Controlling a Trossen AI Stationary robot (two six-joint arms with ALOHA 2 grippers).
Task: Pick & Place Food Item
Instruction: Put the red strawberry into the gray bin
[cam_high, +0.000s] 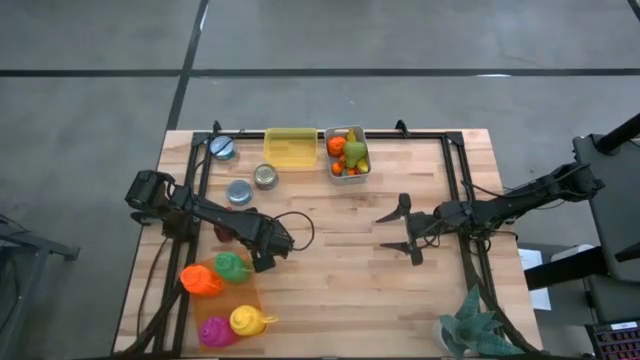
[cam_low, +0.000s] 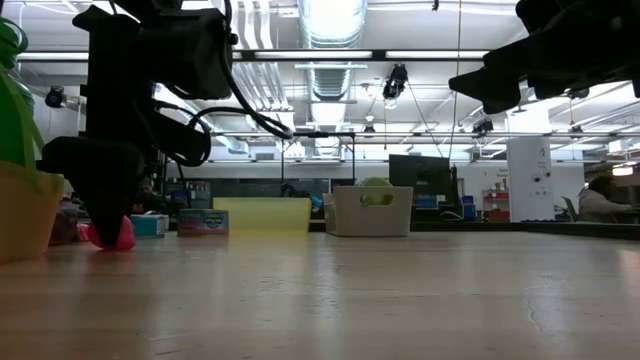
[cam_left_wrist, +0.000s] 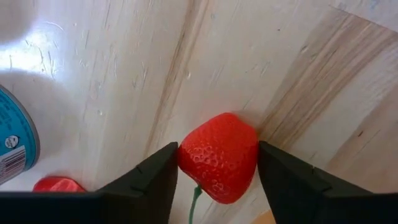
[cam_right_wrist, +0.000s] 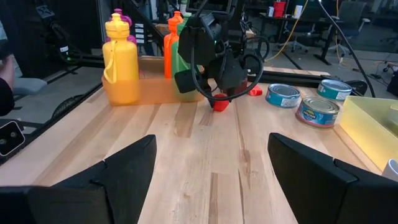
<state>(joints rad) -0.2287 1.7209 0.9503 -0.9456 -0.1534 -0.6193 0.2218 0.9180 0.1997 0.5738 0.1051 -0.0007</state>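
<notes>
A red toy strawberry lies on the wooden table, left of centre and near the bottles; it also shows in the right wrist view and the low view. My left gripper points down over it and is shut on it. In the high view the left gripper hides the strawberry. My right gripper hangs open above the table's right half, roughly level, with nothing between its fingers. My left gripper pinches the strawberry's two opposite sides between its two fingers, coming from above and pointing steeply down. The strawberry's underside is still on the table, and its green stem points back toward the gripper.
Near the strawberry are a second red piece and a tin can. More cans stand farther back, with a yellow tray and a white bin of food at the far edge. Coloured bottles fill the near left.
</notes>
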